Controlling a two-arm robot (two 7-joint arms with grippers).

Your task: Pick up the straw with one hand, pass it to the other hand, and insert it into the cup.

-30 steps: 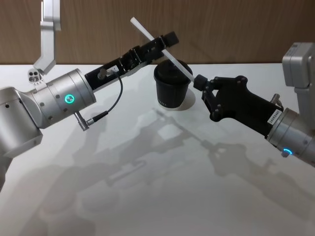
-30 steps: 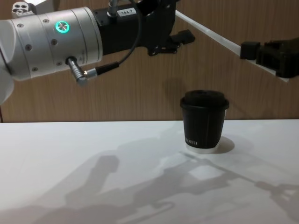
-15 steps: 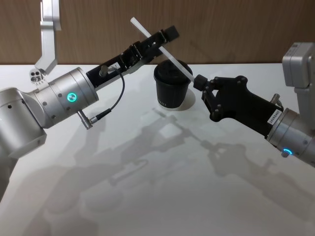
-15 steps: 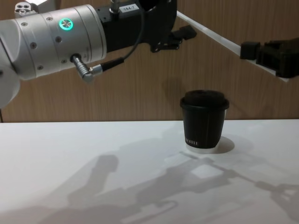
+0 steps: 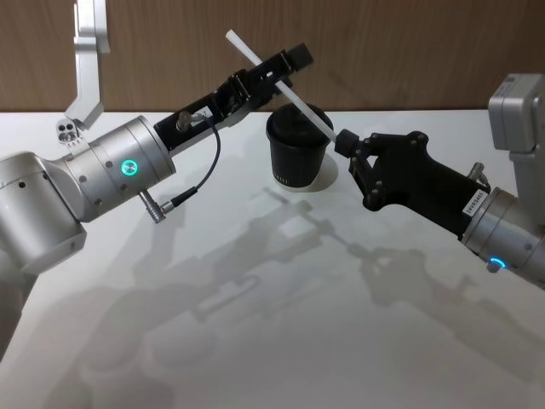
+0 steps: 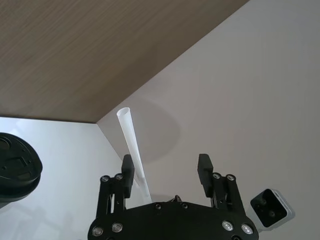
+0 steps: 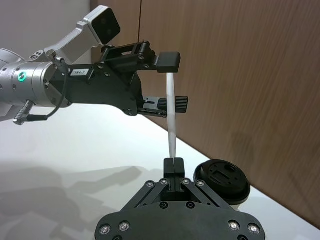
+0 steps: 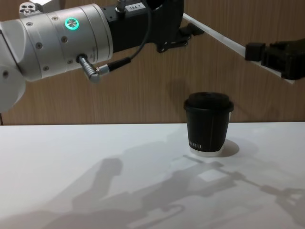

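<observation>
The white straw (image 5: 306, 111) slants through the air above the black lidded cup (image 5: 296, 153), which stands on the white table (image 5: 255, 332). My all-black right gripper (image 5: 345, 141) is shut on the straw's lower end, just right of the cup's lid. In the right wrist view its fingers (image 7: 173, 164) pinch the straw (image 7: 171, 115). My left gripper (image 5: 285, 72), with the silver wrist and green ring, is open around the straw's upper part. In the left wrist view the straw (image 6: 131, 140) lies close beside one finger (image 6: 127, 169) of that gripper (image 6: 165, 167). From the chest, the cup (image 8: 208, 124) stands below both grippers.
A wood-panelled wall (image 5: 409, 51) rises right behind the table's far edge. The left arm's black cable (image 5: 200, 175) hangs from its wrist. The table's front and middle carry just the arms' shadows.
My left gripper has slid a little farther along and up around the straw. The right gripper, the straw and the cup have stayed still.
</observation>
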